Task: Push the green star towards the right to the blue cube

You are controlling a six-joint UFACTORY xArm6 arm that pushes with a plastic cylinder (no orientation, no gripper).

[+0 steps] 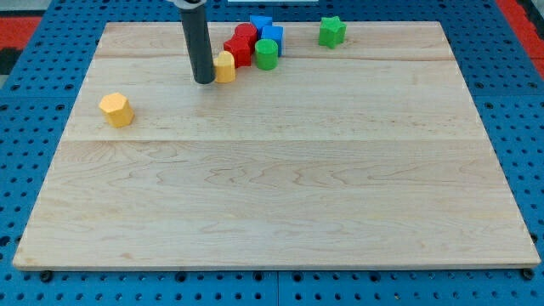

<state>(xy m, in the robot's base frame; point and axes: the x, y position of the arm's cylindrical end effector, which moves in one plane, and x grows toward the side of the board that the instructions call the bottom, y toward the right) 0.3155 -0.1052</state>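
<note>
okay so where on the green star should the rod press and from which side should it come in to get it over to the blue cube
No gripping here, only pushing. The green star already sits to the view's right of the blue cube, so I'd likely set my tip against the star's right face, mid-height, and push toward the view's left. My tip now stands beside the yellow block, left of the cluster, so it must circle around first.

A pale wooden board [280,204] of glued planks lies on a blue perforated surface [25,170]. Near the upper middle of the frame sits a tight cluster: a small yellow block [225,66], two red blocks [240,47], a green cylinder [266,54], a blue cube and a blue triangular block. A green star [331,31] stands apart at upper right; a yellow hexagonal block [116,110] lies alone at left.
</note>
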